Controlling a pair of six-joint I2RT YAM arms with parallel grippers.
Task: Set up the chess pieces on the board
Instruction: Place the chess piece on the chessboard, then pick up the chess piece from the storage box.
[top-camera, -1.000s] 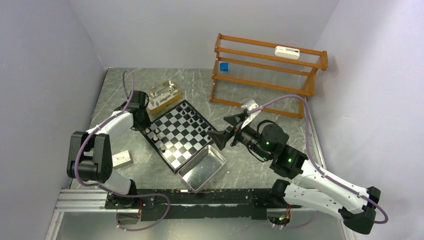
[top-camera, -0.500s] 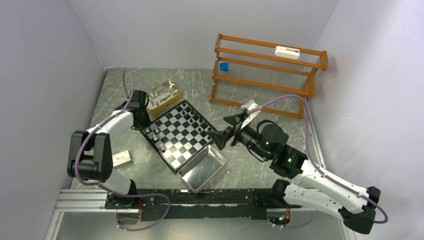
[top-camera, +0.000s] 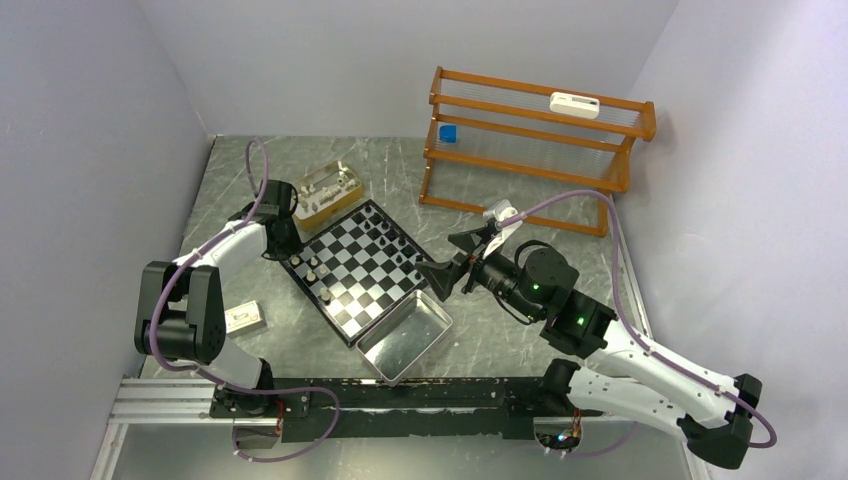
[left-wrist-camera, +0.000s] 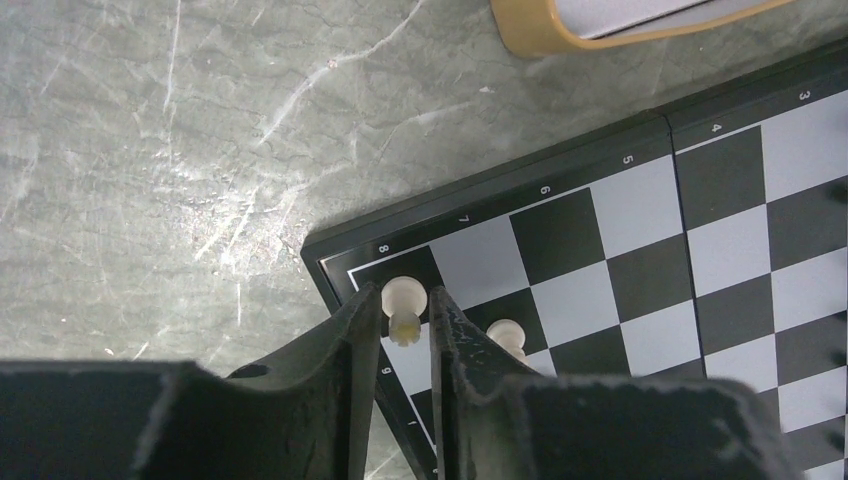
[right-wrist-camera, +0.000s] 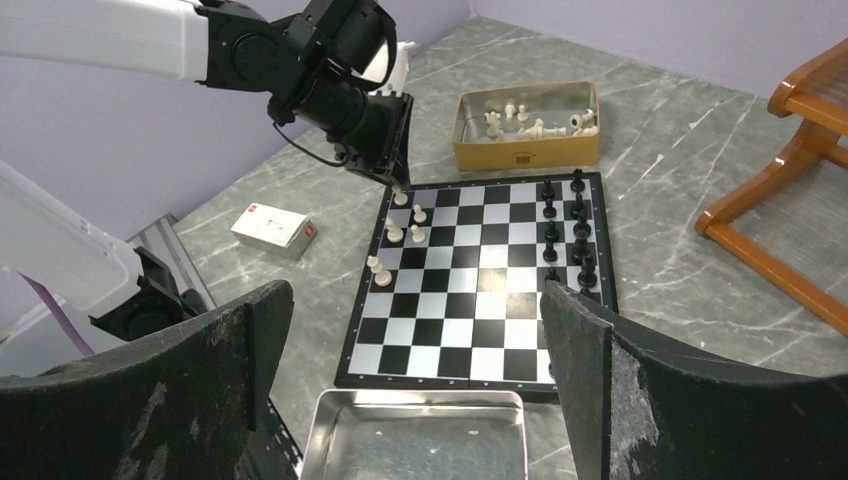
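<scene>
Stone table — left end effector releases piece.

Neighbouring white piece beside left claw

The top camera looked steeply down on the whole table from behind its near edge. The left wrist camera hung close over one corner of the board, which the right wrist camera faced obliquely from farther off.

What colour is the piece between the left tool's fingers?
The piece is cream, clearest in left wrist view.
</scene>
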